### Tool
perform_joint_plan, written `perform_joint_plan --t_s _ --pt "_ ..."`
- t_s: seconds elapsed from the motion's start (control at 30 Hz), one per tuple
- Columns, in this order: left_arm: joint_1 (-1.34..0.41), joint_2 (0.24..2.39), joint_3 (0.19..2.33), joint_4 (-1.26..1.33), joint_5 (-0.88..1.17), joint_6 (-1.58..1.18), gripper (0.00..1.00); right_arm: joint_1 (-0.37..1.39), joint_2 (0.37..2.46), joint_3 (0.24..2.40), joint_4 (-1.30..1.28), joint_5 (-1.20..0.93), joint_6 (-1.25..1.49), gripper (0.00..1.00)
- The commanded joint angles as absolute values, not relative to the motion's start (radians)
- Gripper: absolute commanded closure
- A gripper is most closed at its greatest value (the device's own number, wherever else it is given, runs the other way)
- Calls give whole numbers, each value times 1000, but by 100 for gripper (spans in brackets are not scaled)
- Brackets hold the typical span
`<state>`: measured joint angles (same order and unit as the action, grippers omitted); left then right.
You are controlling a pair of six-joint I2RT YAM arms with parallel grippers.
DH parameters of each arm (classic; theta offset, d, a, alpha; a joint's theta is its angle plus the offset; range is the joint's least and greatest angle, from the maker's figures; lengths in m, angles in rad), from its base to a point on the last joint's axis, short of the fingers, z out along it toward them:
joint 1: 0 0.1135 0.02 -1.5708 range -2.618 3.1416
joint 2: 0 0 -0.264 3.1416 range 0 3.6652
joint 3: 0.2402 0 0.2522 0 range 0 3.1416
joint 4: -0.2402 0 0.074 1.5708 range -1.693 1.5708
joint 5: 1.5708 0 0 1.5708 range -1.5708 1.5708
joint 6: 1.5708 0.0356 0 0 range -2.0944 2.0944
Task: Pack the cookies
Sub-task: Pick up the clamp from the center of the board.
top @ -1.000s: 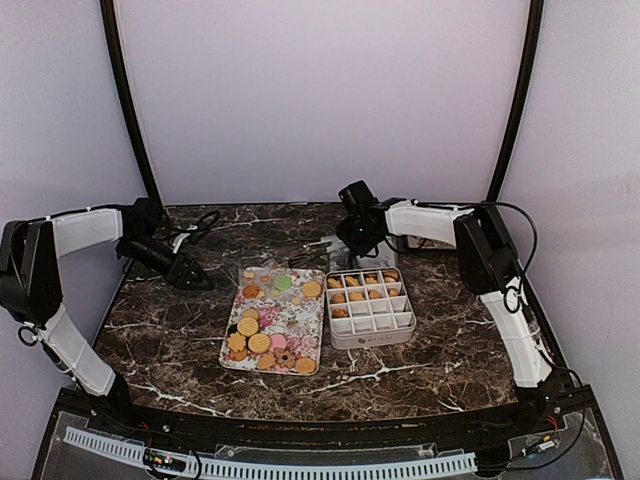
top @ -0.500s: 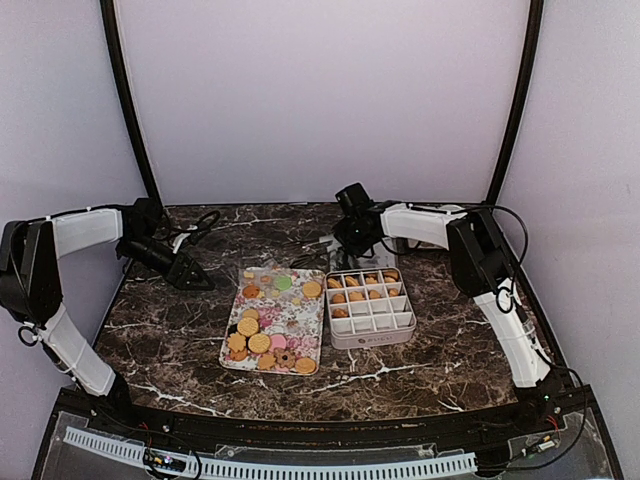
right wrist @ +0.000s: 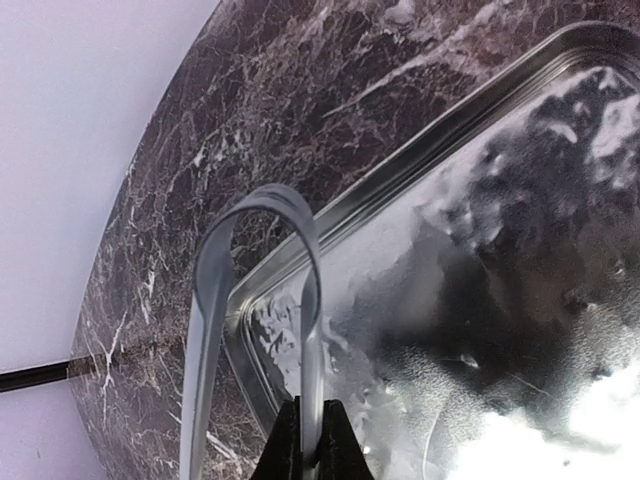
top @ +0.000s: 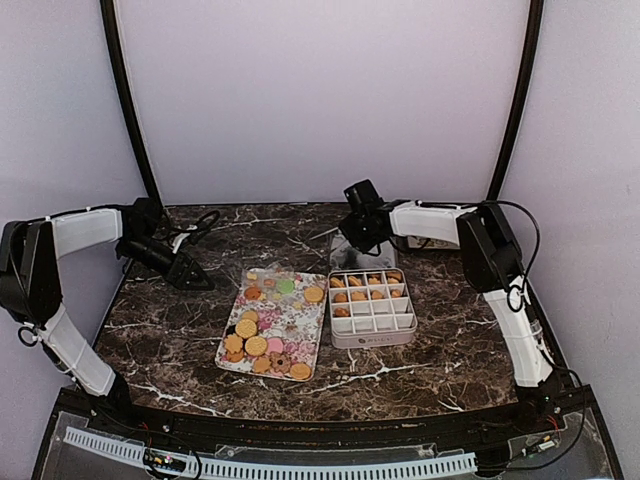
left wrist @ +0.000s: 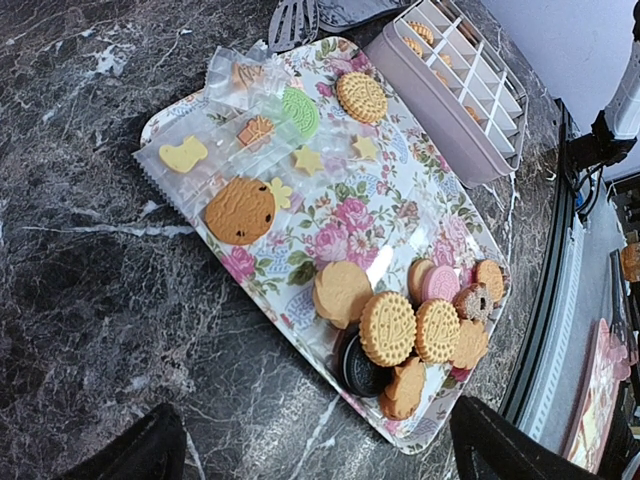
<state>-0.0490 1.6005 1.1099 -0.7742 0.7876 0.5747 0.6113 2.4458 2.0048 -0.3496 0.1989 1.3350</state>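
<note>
Right pincer (right wrist: pixel 305 445), pinching the tongs (right wrist: pixel 262 300), is now lifting them up-frame, probably for another pick. Left pincer (top: pixel 197 279) is idling spread. Cookies (left wrist: pixel 388 325) are lying mid-frame on the floral tray (left wrist: pixel 340 215), some in the divided box (left wrist: pixel 440 120).

Left wrist view: left gripper (left wrist: pixel 312 452) cut off at btm edge, only dark fingertips (left wrist: pixel 135 452) show; box (left wrist: pixel 445 135) far end cut by top edge. Right wrist view: tongs (right wrist: pixel 308 300) lower ends and most of right gripper (right wrist: pixel 305 450) out of frame. Top view: cookies (top: pixel 358 296) in box too small to tell shapes.
</note>
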Motion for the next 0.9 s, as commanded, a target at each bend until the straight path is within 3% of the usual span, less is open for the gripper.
perform_joint_plan --t_s 0.0,0.27,0.43,0.63,0.87 --pt "-46 1548 1122 -808 799 579 5 616 2299 1877 -196 210 1282 100" --pt "-47 1537 1240 -900 914 528 1 670 2104 1695 218 202 1173 100" --pt "-47 1497 1303 -913 1046 465 1 739 1988 1531 570 28 897 100" --pt "-50 1468 1327 -931 1272 437 1 849 1960 1564 565 -127 727 100" --pt "-65 1420 1265 -918 1385 448 5 961 2015 1691 496 -208 637 100"
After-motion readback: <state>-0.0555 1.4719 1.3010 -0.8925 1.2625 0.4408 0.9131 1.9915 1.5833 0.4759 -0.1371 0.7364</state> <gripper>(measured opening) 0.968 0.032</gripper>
